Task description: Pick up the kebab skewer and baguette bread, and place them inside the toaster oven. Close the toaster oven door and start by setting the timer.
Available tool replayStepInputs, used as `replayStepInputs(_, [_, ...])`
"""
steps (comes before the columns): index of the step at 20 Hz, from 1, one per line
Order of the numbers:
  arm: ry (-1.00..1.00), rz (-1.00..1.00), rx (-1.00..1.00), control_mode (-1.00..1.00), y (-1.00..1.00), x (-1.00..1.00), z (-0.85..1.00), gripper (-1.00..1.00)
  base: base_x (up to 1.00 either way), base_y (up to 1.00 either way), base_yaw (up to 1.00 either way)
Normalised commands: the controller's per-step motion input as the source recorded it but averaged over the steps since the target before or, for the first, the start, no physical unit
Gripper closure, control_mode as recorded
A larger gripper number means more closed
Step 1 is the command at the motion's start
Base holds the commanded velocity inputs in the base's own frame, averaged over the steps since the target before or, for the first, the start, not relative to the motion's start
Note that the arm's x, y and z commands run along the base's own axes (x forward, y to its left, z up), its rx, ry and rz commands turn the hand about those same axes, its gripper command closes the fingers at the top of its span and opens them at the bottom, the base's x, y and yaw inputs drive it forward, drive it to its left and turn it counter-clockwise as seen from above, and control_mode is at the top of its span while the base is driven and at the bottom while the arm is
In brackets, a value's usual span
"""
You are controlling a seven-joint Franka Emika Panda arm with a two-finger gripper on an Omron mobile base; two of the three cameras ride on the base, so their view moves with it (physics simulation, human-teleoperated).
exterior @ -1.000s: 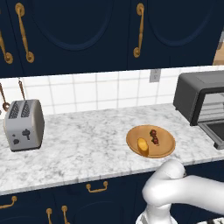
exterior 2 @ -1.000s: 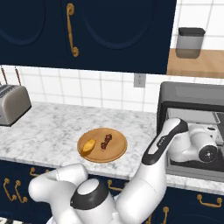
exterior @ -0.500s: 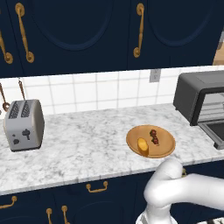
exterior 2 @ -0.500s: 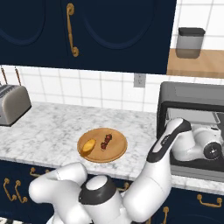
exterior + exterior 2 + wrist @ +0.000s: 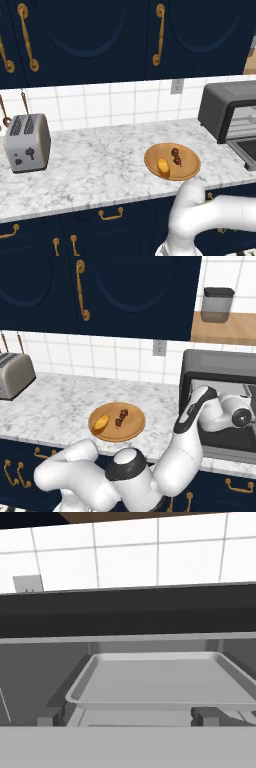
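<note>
The kebab skewer [image 5: 121,417] and the baguette bread [image 5: 101,423] lie side by side, close but apart, on the round wooden plate [image 5: 131,431] near the counter's front edge. Neither has moved over the last second, and nothing grips them.

What has changed is the arm. In the right base view its white wrist [image 5: 239,417] has slid further right and deeper into the mouth of the toaster oven [image 5: 220,363], and the elbow has risen with it. The toaster oven door [image 5: 225,440] lies folded down and flat in front of the cavity. The hand view looks straight in at the grey baking tray [image 5: 165,682] on its rack, with the tiled wall above the oven's dark top. My reading is that opening the oven is done and the loading has not begun: the hand is well away from the plate and will have to swing back left for the first pick.

The finger tips are hard to make out in the hand view; the jaws stand as wide as they go, with nothing between them.

The count: one skewer, one piece of bread, one plate, one toaster oven with one tray inside. On the marble counter [image 5: 100,165] there is also one silver two-slot toaster [image 5: 27,142] far to the left. One wall socket [image 5: 176,86] sits on the tiles. One grey canister [image 5: 217,305] stands on the wooden shelf above the oven.
</note>
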Motion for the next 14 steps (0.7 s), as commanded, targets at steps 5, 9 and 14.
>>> replayStepInputs(5, [0.02, 0.00, 0.00, -1.00, -0.06, 0.33, -0.21, -1.00, 0.00, 0.00, 0.00])
replayStepInputs(9, [0.00, 0.00, 0.00, -1.00, -0.20, 0.27, -0.15, -1.00, 0.00, 0.00, 0.00])
replayStepInputs(14, [0.00, 0.00, 0.00, -1.00, -0.17, 0.18, -0.03, -1.00, 0.00, 0.00, 0.00])
